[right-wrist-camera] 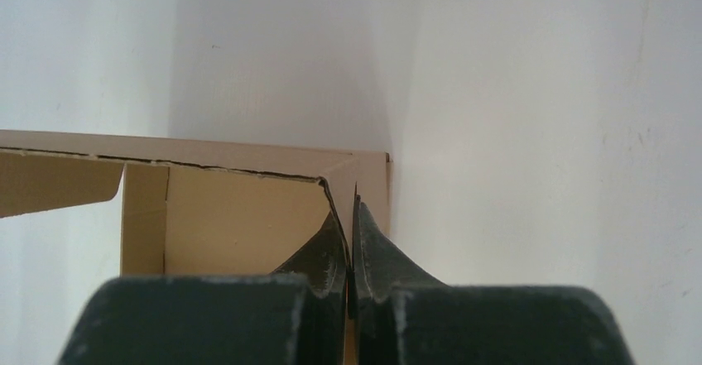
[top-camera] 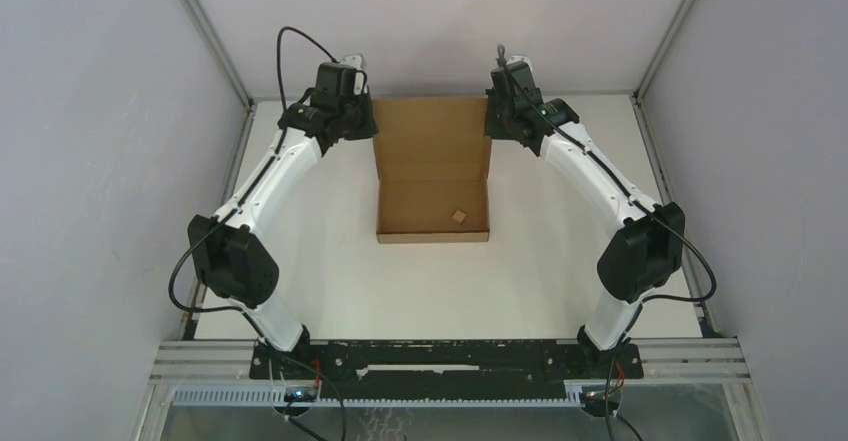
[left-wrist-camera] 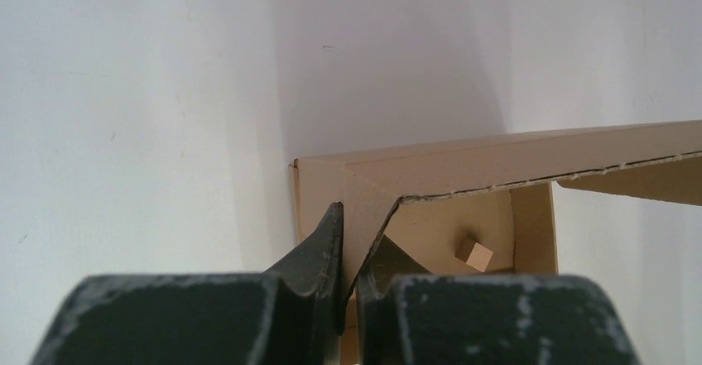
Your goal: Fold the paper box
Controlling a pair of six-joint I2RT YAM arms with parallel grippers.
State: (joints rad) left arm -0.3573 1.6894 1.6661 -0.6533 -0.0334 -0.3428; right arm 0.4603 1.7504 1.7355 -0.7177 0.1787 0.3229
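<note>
arms: 2, bases bolted side by side at the near table edge, both bent outward and reaching to the far end
table (top-camera: pixel 330 271): 1, white top, carries the box
paper box (top-camera: pixel 432 156): 1, plain brown cardboard, lying between the 2 arms in the far half of the table; nearer part is an open tray with low walls, farther part is the lid panel running toward the back wall
scrap (top-camera: pixel 459 215): 1, tiny brown cardboard piece, lying loose on the tray floor, right of centre, near the tray's near wall; also seen in the left wrist view
left gripper (left-wrist-camera: pixel 358 232): at the box's far left corner, jaws nearly closed, pinching a cardboard flap edge between the 2 fingers
right gripper (right-wrist-camera: pixel 348 216): at the box's far right corner, jaws pressed almost together, thin cardboard edge clamped between them
lid edge: perforated line visible along it in both wrist views
walls: 3, pale grey, left, right and back
</note>
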